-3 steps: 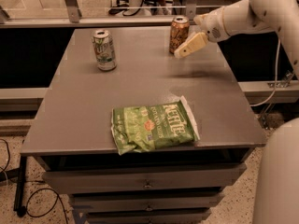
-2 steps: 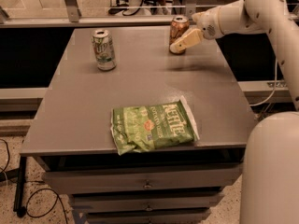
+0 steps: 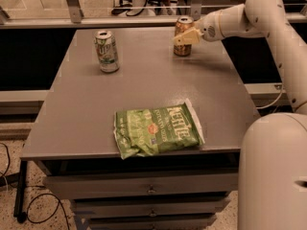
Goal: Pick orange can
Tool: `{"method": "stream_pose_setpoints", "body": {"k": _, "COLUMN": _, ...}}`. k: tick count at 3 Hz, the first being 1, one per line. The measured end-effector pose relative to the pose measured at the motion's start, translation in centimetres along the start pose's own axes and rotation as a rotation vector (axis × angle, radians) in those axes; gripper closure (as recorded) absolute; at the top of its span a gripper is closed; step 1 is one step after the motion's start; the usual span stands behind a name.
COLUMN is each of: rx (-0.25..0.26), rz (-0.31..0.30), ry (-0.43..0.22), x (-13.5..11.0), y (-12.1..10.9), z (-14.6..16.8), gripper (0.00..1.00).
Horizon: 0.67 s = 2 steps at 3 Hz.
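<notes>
The slim, round orange can (image 3: 182, 48) with its silver top stands near the far edge of the flat, matte grey table (image 3: 144, 83). The pale gripper (image 3: 185, 36) sits against the can's front and right side; whether it is spread or pinching, I cannot tell. A white-and-green can (image 3: 106, 51) stands well apart to the left, with bare tabletop between them. A crinkled green chip bag (image 3: 158, 131) reading "Kettle" lies at the near edge.

The gripper (image 3: 184, 37) hangs over the table's (image 3: 144, 85) far right part, right at the orange can (image 3: 182, 51). A second can (image 3: 106, 51) stands well to its left; a chip bag (image 3: 157, 131) lies nearer the front edge.
</notes>
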<state>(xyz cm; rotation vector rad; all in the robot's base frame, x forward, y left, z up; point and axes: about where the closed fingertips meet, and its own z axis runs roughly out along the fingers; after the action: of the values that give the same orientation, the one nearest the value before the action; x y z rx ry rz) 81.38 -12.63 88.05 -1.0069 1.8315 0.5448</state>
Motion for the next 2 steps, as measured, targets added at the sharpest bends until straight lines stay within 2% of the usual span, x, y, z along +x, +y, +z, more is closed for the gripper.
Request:
{"method": "stream_pose_setpoints", "body": {"k": 1, "rx": 0.007, "rz": 0.027, "ry": -0.008, "x": 0.0, "y": -0.3, "z": -0.7, "gripper": 0.65}}
{"method": "stream_pose_setpoints", "body": {"k": 2, "rx": -0.001, "rz": 0.046, "ry": -0.037, "x": -0.9, "y": 0.5, "z": -3.0, "gripper": 0.88}}
